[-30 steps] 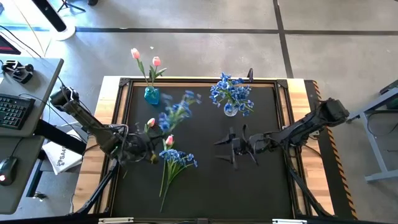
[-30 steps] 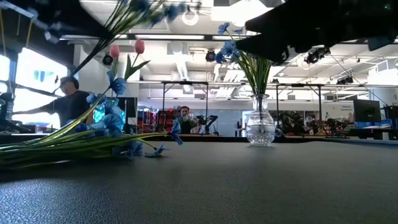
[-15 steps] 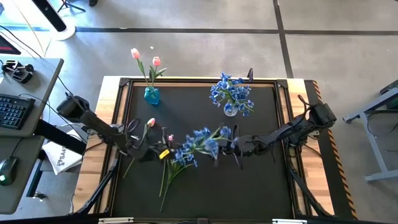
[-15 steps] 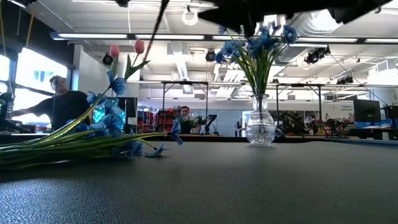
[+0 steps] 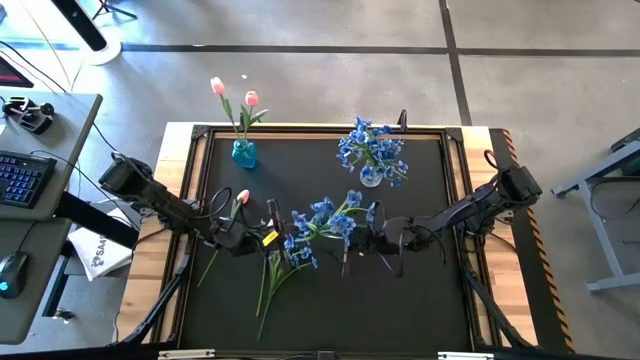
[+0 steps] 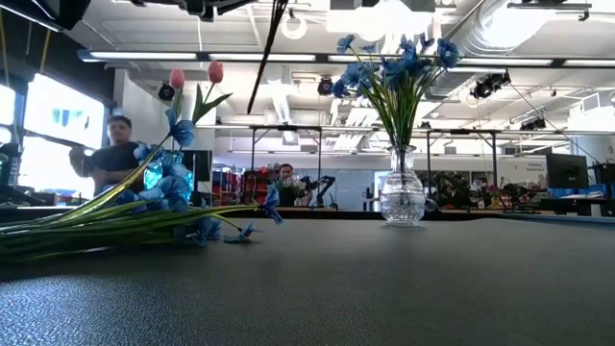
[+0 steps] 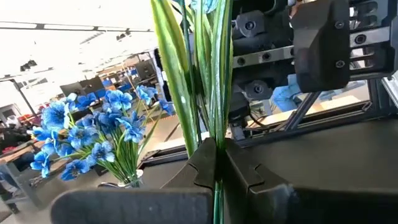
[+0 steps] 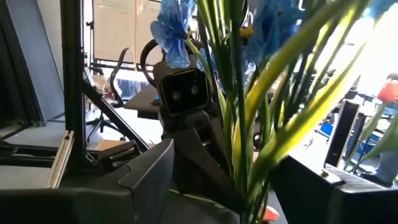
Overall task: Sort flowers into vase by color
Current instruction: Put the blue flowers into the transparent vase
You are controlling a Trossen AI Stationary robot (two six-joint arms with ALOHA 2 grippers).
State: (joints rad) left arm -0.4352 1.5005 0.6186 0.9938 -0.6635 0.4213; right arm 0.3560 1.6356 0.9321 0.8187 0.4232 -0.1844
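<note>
**Blue bunch held mid-air between two arms**

At the back left of the black matte surface [image 5: 420, 300]: a small teal vase [image 5: 243, 153] with two pink tulips [image 5: 250, 98] upright in it.

Reaching in from the left, the left arm [image 5: 150, 195], its jaws shut tight on the thin green stems of a bunch of small blue fabric blossoms [image 5: 325, 218], gripped low on the stems with the heads pointing right, lifted off the surface.

Lying flat beneath and beside that grip: a loose pink tulip [image 5: 242, 197] and another loose blue bunch [image 5: 290, 255], stems trailing toward the front edge.

Right of the lifted bunch, the right arm [image 5: 480, 208], jaws spread wide on either side of the same stems just below the blossoms, not yet pinching.

Behind, toward the back right: a clear glass bulb vase [image 5: 371, 176] already filled with blue blossoms [image 5: 372, 145], probably where the lifted bunch belongs.

Judged very light, but floppy and top-heavy: thin, springy stems, likely to splay or slip singly out of a loose pinch. Best taken where the stems run together, below the heads and above the left grip, never on the soft petals. Worth closing fully there before letting go on the left.
</note>
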